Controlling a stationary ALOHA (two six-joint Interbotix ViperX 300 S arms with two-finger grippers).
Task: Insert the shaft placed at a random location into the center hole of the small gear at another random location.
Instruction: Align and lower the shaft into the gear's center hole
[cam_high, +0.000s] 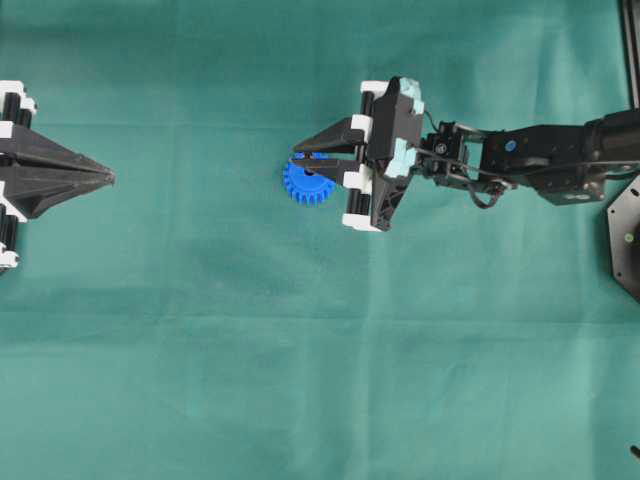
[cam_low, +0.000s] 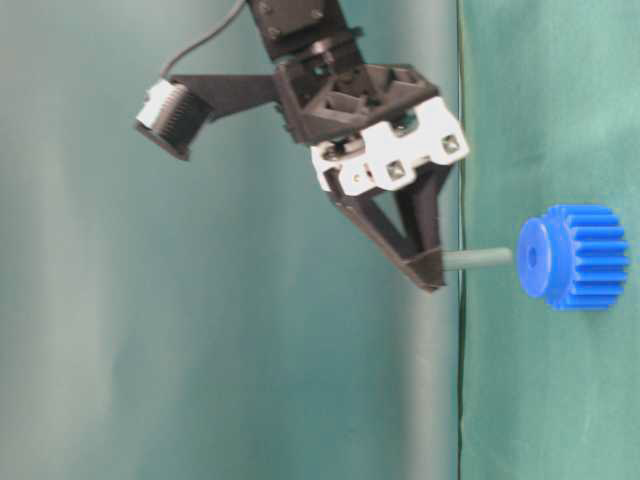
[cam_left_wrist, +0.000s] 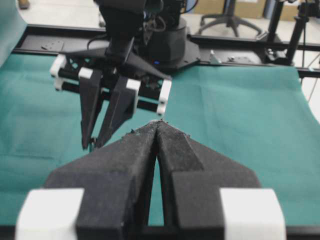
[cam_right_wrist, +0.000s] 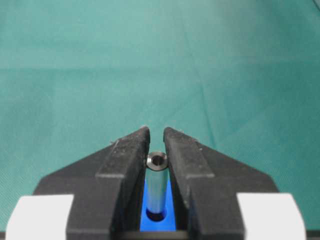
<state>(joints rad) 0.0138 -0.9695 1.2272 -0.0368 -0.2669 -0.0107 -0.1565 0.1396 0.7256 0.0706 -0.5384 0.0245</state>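
Note:
My right gripper (cam_high: 296, 160) is shut on the shaft (cam_right_wrist: 156, 185), a silvery pin held upright between its pads near the tips. The shaft's lower end is just above the center hole (cam_right_wrist: 156, 216) of the small gear (cam_high: 305, 190), a blue toothed wheel lying flat on the green cloth. In the table-level view the shaft (cam_low: 475, 259) reaches from the gripper (cam_low: 430, 275) to just short of the hub of the gear (cam_low: 575, 257), with a small gap between. My left gripper (cam_high: 110, 177) is shut and empty at the far left, its tips (cam_left_wrist: 159, 124) together.
Green cloth (cam_high: 300, 380) covers the table. A black base plate (cam_high: 625, 235) lies at the right edge. The left wrist view shows the right arm's base (cam_left_wrist: 165, 35) and a black frame rail (cam_left_wrist: 240, 42) at the far side.

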